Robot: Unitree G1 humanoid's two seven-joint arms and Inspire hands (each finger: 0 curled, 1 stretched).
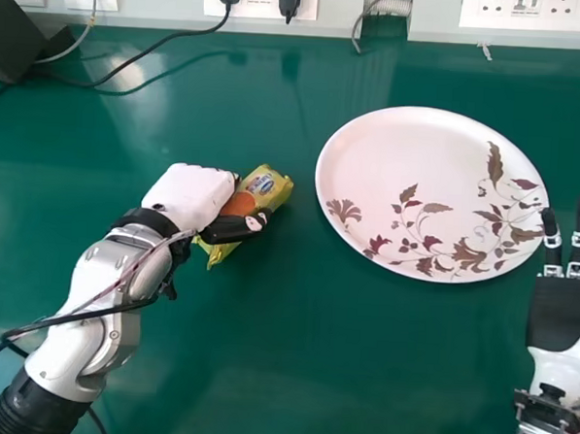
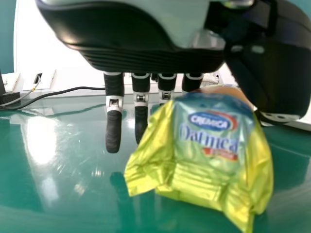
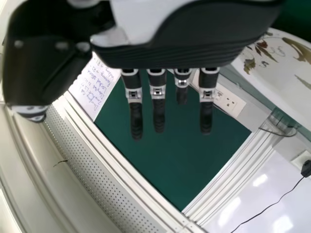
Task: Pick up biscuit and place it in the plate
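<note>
I have the green bench (image 1: 292, 363) below me, with the plate (image 1: 399, 169) on it; my right robot hand (image 1: 561, 314) is open beside the plate; my left robot hand (image 1: 189, 194) has its fingers straight, the packet between them and the thumb, and I can't tell how firmly it's held; the biscuit packet (image 1: 263, 187) is on the plate's left side, well short of the rim; I judge it light, its wrapper slick and crinkly, the biscuits brittle; I'd pinch gently across the filled middle, avoiding the loose crimped end.
</note>
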